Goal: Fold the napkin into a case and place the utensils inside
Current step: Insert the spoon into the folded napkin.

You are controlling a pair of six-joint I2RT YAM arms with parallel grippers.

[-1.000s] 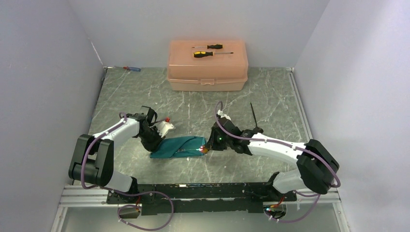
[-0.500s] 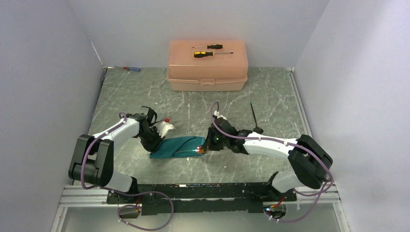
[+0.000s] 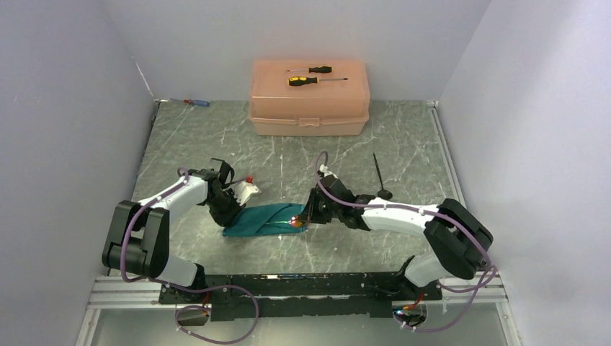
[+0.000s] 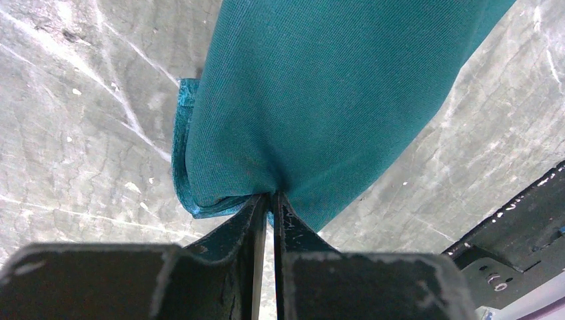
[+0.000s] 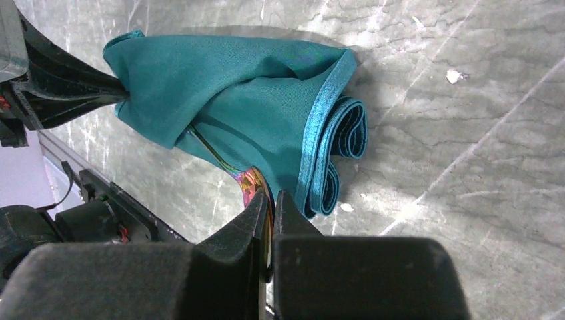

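The teal napkin [image 3: 261, 218] lies folded into a long narrow case on the marble table. My left gripper [image 3: 229, 210] is shut on its left end, where the cloth bunches between the jaws [image 4: 270, 200]. My right gripper [image 3: 303, 219] is at the case's right, open end, shut on a spoon [image 5: 250, 181]. The spoon's iridescent bowl sits between the jaws [image 5: 272, 200]. Its thin shaft [image 5: 208, 148] runs under a fold of the napkin [image 5: 253, 100]. The black spoon [image 3: 377, 177] lies on the table behind my right arm, apart from the case.
A peach plastic box [image 3: 310, 108] stands at the back with two yellow-and-black screwdrivers [image 3: 315, 76] on its lid. A small red-and-blue screwdriver [image 3: 196, 102] lies at the back left. White walls close in both sides.
My right gripper has moved a little to the left with the spoon, pushing it further into the napkin's open end. My left gripper still holds the cloth in place.
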